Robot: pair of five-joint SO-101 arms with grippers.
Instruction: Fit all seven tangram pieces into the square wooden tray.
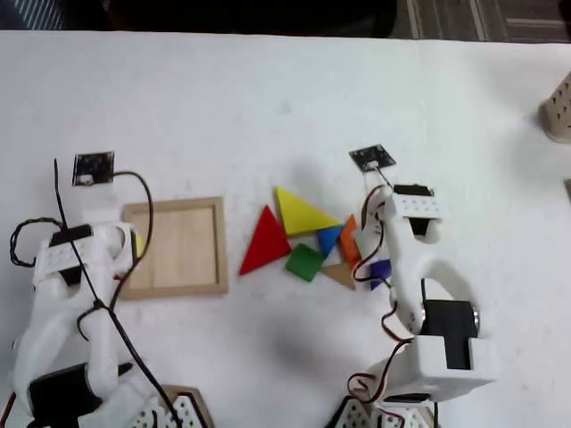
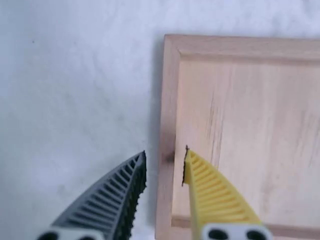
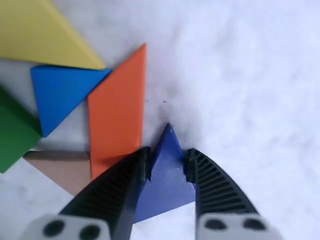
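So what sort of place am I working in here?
Probably a robotics lab or hobby bench: two small arms side by side at a white table, a wooden tray and tangram pieces laid out, striped carpet beyond.

Left arm (image 1: pixel 67 294): white, low on near left of surface, forearm running away from base, black cable looped over it. Left pincer (image 2: pixel 165 152) points down, tips close to surface; dark ribbed finger (image 2: pixel 112 200) and yellow finger (image 2: pixel 215 200) stand apart with narrow gap.

Right arm (image 1: pixel 428 303): white, near right, elbow raised, wrist bent forward and down. Right pincer (image 3: pixel 167 160): both black ribbed fingers (image 3: pixel 120 190) pressed against opposite edges of dark blue triangle (image 3: pixel 167 192).
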